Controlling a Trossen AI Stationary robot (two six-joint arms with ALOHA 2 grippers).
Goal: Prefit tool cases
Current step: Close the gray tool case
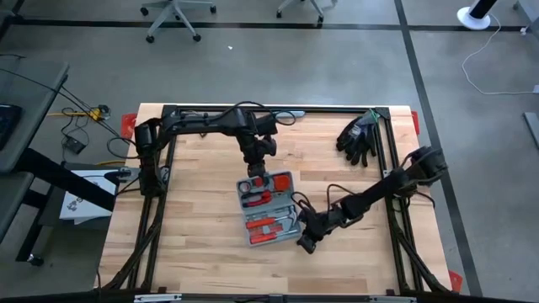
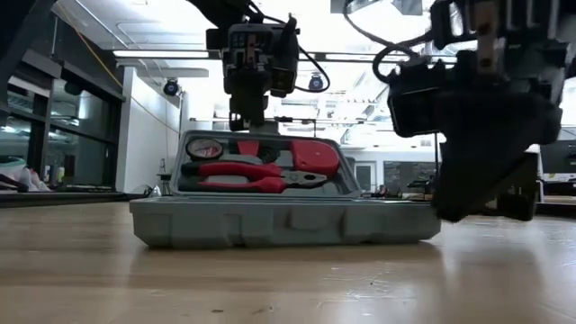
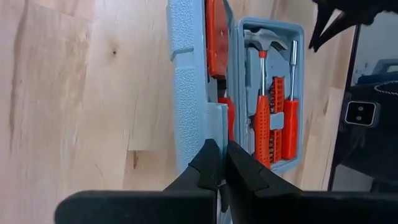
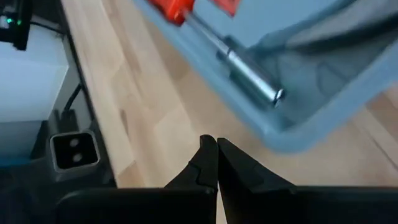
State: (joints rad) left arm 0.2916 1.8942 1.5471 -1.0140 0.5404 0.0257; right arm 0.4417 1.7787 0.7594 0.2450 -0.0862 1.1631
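Roughly midway, judging by the layout: tool case [image 1: 269, 209] lying open at the middle of the butcher-block table [image 1: 194, 168], lid propped up, trays already filled with red-handled tools [image 2: 256, 171], so closing and latching apparently still to come. Starting from the left: left gripper [image 1: 255, 177] poised at the far edge of the case, right over the raised lid, fingers pressed together with no gap; in the left wrist view the tips sit against the lid's pebbled blue-grey rim, though whether gripping it or merely touching cannot be told. Moving across the middle: case shell flat and rectangular, matte moulded plastic with a stippled outer skin and smoother grey slots inside; a hammer [image 3: 260, 93] with a steel head, a screwdriver [image 3: 291, 118] with a bright shank, and ribbed orange-red grips seated in their recesses; pliers [image 2: 243, 170] and a round tape measure [image 2: 205, 148] showing in the upright lid from table height. Table surface pale, jointed wood strips, faintly glossy. Farther right: right gripper [image 1: 306, 242] low at the near right corner of the case, fingers shut and empty, just beside the rounded corner rather than on it. Off to the far right: a pair of black gloves [image 1: 360, 137] heaped near the table's back corner, well apart from the work.
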